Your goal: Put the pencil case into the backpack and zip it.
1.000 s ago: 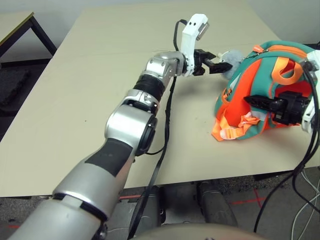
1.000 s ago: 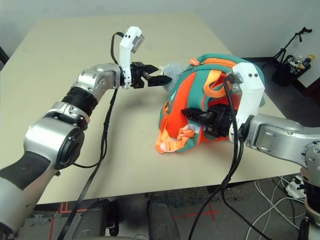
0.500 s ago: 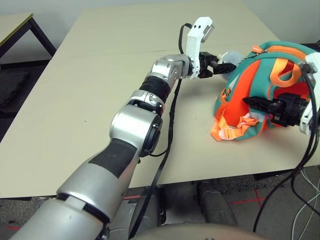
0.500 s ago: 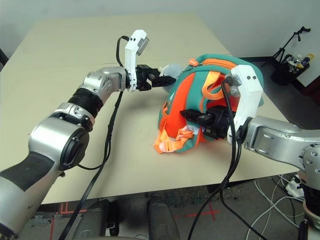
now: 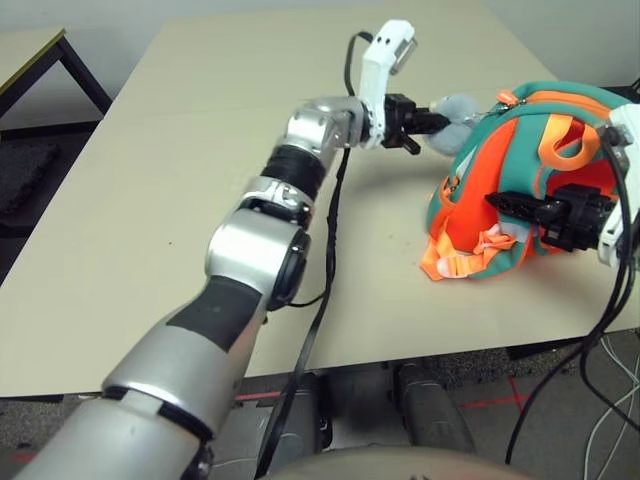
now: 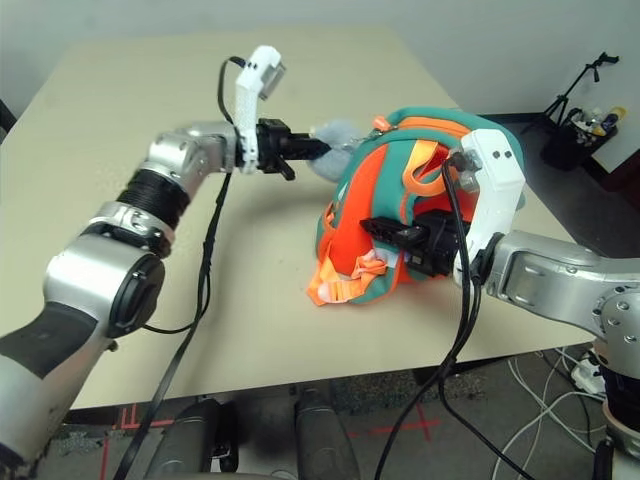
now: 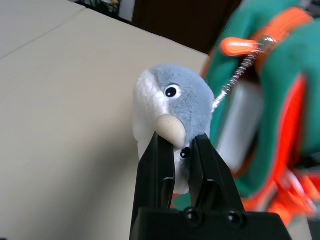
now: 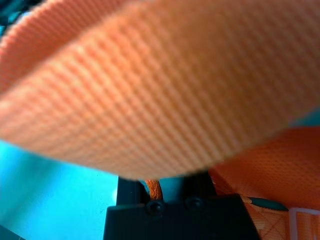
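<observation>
the backpack (image 6: 415, 205) lies on its side on the right part of the table (image 5: 180, 180), not far from the near edge, with its back panel and orange straps (image 6: 345, 280) turned toward the robot. its long axis runs roughly from near-left to far-right: the strap ends spill out at the near-left, and the rounded teal top points away toward the far right corner. a band of orange zipper trim curves over the upper edge.

the left gripper (image 7: 179, 145) reaches across the table to the backpack's far-left side. its two black fingers are pressed close together, pinching the lower part of the grey plush charm (image 7: 170, 112). the charm faces back toward the wrist, with a beige snout and two small black eyes showing. a thin coiled wire runs from it up to an orange zipper pull (image 7: 239, 46) on the backpack's edge.

the right gripper (image 5: 525, 203) sits against the orange back panel, its black fingers pointing left along the fabric. from the wrist, a thin strand of orange strap shows between the bases of the fingers, but a wide strap hides the tips, so i cannot tell whether they are gripping.

the pencil case is not to be seen on the table or anywhere in these views.
</observation>
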